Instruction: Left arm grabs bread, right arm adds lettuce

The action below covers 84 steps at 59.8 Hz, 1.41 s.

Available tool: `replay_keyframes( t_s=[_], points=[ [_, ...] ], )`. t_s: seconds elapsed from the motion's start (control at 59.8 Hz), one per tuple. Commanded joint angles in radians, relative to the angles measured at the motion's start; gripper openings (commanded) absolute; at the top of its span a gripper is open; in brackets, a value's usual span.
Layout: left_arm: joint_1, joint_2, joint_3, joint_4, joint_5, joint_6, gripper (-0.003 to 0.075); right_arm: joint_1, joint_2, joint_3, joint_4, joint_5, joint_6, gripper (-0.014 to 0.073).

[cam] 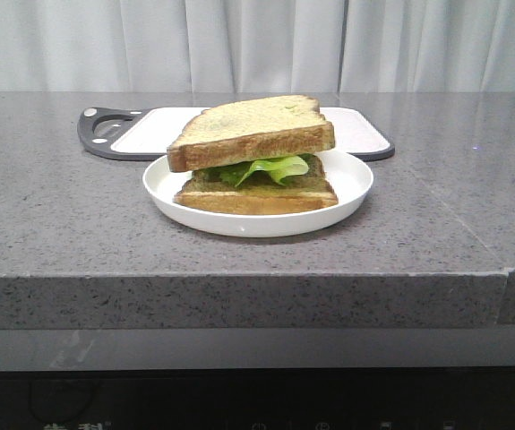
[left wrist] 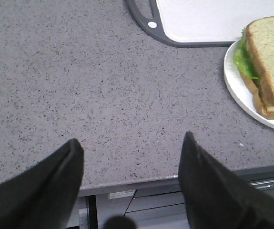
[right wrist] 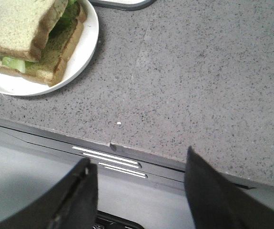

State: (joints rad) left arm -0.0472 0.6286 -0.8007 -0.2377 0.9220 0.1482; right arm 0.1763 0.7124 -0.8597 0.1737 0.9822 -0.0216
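A thick bread (cam: 253,130) slice with a golden crust lies tilted on top of the lettuce (cam: 270,167), which rests on a thinner slice with greenish spread (cam: 257,193) in a white plate (cam: 351,184). The left wrist view shows the same bread (left wrist: 272,55) and lettuce (left wrist: 244,59) off to one side of my left gripper (left wrist: 132,140), which stands open and empty over the counter's front edge. My right gripper (right wrist: 139,164) is open and empty too, hanging past the counter edge, with the bread (right wrist: 20,21) and plate (right wrist: 82,52) well away. Neither arm appears in the front view.
A white cutting board with a dark grey rim and handle (cam: 105,134) lies behind the plate on the grey speckled counter (cam: 60,233). The counter's front edge (cam: 239,273) drops to dark cabinet fronts below. A seam runs across the counter at the right (cam: 445,202).
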Motion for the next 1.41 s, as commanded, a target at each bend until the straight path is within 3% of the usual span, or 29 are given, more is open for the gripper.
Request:
replay_keyframes(
  t_s=[0.0, 0.318, 0.385, 1.037, 1.389],
  points=[
    [-0.001, 0.001, -0.02, -0.013, -0.083, -0.012, 0.0375, -0.002, -0.003, -0.031, -0.003, -0.048, 0.001, 0.0347],
    [-0.001, 0.001, -0.02, -0.013, -0.102, -0.012, -0.002, -0.002, -0.003, -0.031, -0.003, -0.035, 0.001, -0.0078],
    [-0.001, 0.001, -0.02, -0.013, -0.102, -0.012, -0.002, -0.002, -0.003, -0.031, -0.003, -0.035, 0.001, -0.0123],
    [-0.001, -0.043, 0.002, -0.024, -0.094, -0.012, -0.002, -0.002, -0.003, -0.031, -0.002, -0.032, 0.001, -0.0118],
    [0.006, -0.427, 0.243, 0.051, -0.352, -0.012, -0.002, -0.002, -0.003, -0.031, -0.002, -0.032, 0.001, -0.0118]
  ],
)
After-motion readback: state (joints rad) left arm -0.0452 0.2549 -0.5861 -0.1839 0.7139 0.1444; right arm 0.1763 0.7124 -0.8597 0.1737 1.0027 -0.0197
